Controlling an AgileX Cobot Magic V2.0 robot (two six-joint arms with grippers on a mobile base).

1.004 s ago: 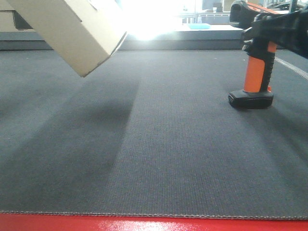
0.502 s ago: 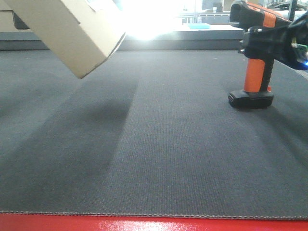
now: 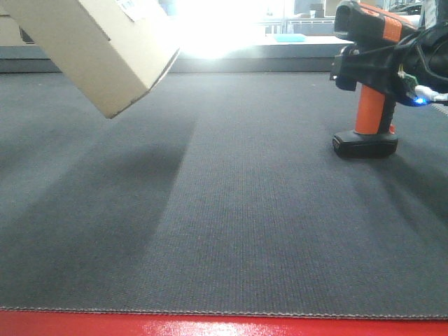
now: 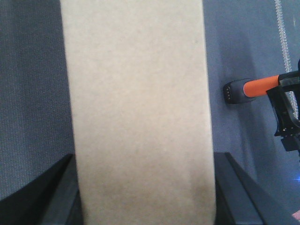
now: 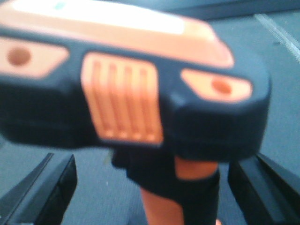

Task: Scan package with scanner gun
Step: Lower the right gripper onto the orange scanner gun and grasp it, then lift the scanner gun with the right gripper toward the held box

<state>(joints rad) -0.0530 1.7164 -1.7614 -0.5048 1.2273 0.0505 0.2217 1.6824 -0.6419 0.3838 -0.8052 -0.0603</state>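
A plain cardboard box (image 3: pixel 105 49) hangs tilted in the air at the upper left. My left gripper (image 4: pixel 145 206) is shut on it, with a black finger against each side of the box (image 4: pixel 138 93). An orange and black scanner gun (image 3: pixel 369 115) stands upright on its base on the grey mat at the right. My right gripper (image 3: pixel 364 73) is level with the top of the handle. In the right wrist view the scanner (image 5: pixel 122 93) fills the frame, and my right gripper (image 5: pixel 154 197) is open, with its fingers (image 5: pixel 51 192) standing apart from the handle on both sides.
The grey fabric mat (image 3: pixel 231 210) covers the table, with a red edge (image 3: pixel 210 325) at the front. A white stitched line (image 3: pixel 427 98) runs along the far right. A low ledge (image 3: pixel 280 49) with a blue item lies behind, under strong glare.
My right gripper has moved left and down around the top of the scanner's handle. The box has shifted slightly left and down in my left gripper. The scanner has not moved.
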